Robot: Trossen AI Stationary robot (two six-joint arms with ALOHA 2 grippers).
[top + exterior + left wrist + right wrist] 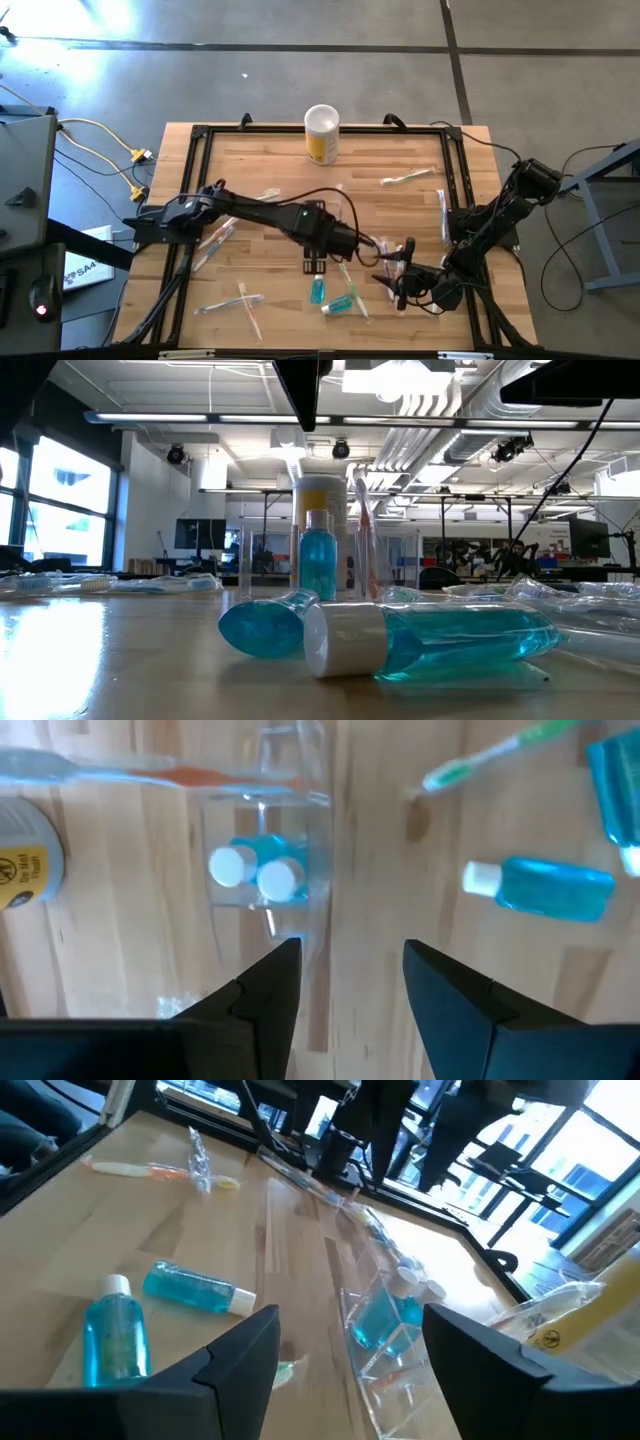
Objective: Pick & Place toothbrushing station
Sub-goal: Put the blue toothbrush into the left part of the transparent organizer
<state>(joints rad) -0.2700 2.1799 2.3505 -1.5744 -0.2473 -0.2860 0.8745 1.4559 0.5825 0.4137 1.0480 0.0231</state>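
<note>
The clear plastic holder [265, 870] stands upright on the wooden table, with two teal white-capped tubes [258, 872] and an orange-handled toothbrush [150, 775] in it. It also shows in the right wrist view [385, 1325] and the low view [350, 550]. My left gripper [350, 950] is open above the holder's edge, pointing down; in the high view it is at the table's middle [360, 250]. My right gripper [350, 1320] is open, just right of the holder [398, 275], with the holder ahead between its fingers. My left gripper has one fingertip [285, 955] well above the holder's clear wall [310, 920], coming from above. The other finger stands over bare wood.
Two teal bottles [317, 291] [340, 303] are near the front edge, both on their sides. A yellow canister [321, 133] stands at the far edge. Wrapped toothbrushes lie scattered [410, 177] [215, 240] [245, 303]. A black frame [195, 150] edges the table.
</note>
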